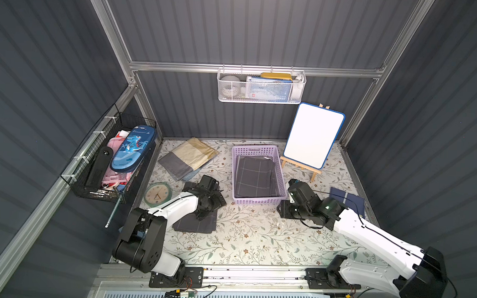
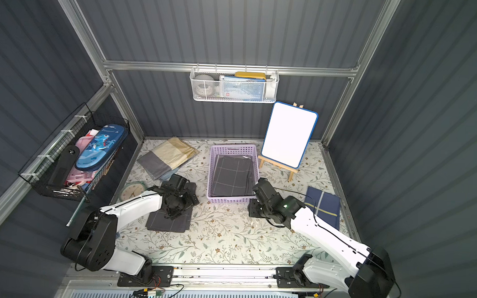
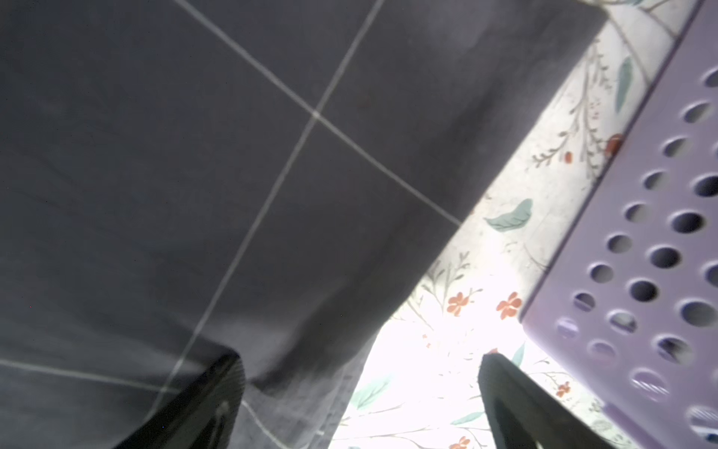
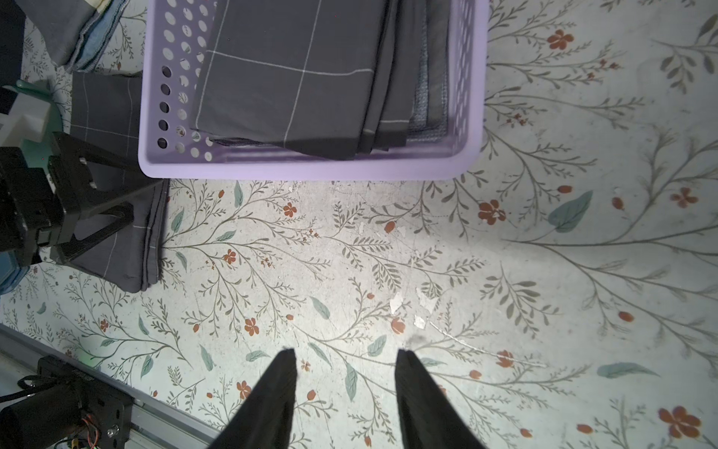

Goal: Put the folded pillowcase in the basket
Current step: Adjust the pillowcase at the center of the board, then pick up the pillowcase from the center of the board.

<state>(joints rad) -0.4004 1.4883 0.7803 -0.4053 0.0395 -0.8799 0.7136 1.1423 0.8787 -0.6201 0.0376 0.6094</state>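
Note:
The lavender basket [image 1: 260, 201] [image 2: 231, 200] [image 4: 311, 169] stands at the middle back of the flowered table, with a dark grey checked cloth [image 1: 254, 177] folded inside it. A second folded pillowcase [image 1: 196, 223] [image 2: 166, 222] [image 3: 233, 175] [image 4: 112, 112], the same dark grey with thin white lines, lies on the table left of the basket. My left gripper [image 1: 205, 208] [image 2: 172, 210] [image 3: 359, 359] hangs low over it, wide open. One finger is over the cloth and the other over bare table beside the basket wall. My right gripper [image 1: 283, 211] [image 2: 253, 210] [image 4: 346, 353] is open above the table by the basket's near right corner and holds nothing.
A beige and grey folded cloth [image 1: 188, 156] lies at the back left and a round clock [image 1: 158, 193] at the left edge. A whiteboard on an easel [image 1: 313, 136] stands at the back right, with a navy folded cloth [image 1: 346, 201] nearer. Wall baskets [image 1: 111, 161] [image 1: 261, 86] hang above.

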